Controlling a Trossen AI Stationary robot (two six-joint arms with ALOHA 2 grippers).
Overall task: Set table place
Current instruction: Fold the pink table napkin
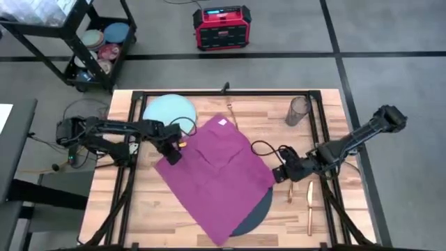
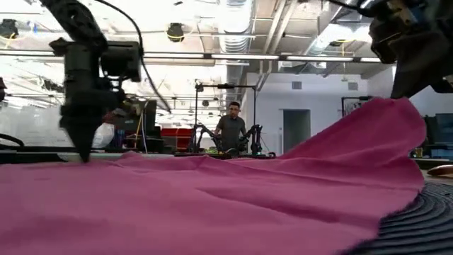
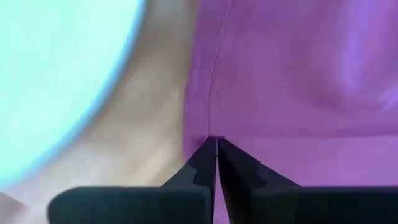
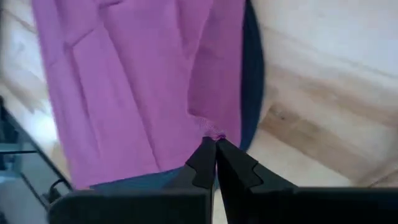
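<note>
A magenta napkin (image 1: pixel 216 174) lies spread slantwise across the middle of the table (image 1: pixel 153 216) and covers most of the dark round mat (image 1: pixel 259 213). My left gripper (image 1: pixel 171 155) is shut at the napkin's left corner. My right gripper (image 1: pixel 280 174) is shut at its right corner. The pale blue plate (image 1: pixel 169 110) rests flat on the wood at the far left, and the smoky tumbler (image 1: pixel 298 111) stands upright at the far right. Copper cutlery (image 1: pixel 309 202) lies on the wood, right of the mat. My left gripper presses its shut fingertips on the napkin near its left corner (image 3: pixel 204 132), coming from above and pointing down. The corner stays low, at about table height (image 2: pixel 88 161). My right gripper pinches the napkin's right corner (image 4: pixel 214 132) between its fingertips. That corner is lifted above the mat, and the cloth slopes up to it (image 2: pixel 396 113).
A black cart (image 1: pixel 90 42) holding dishes stands beyond the table's far left corner, and a red box (image 1: pixel 221 28) sits on the floor behind the table. A thin copper piece (image 1: pixel 233 111) lies near the far edge. A person (image 2: pixel 232 127) stands far back in the room.
</note>
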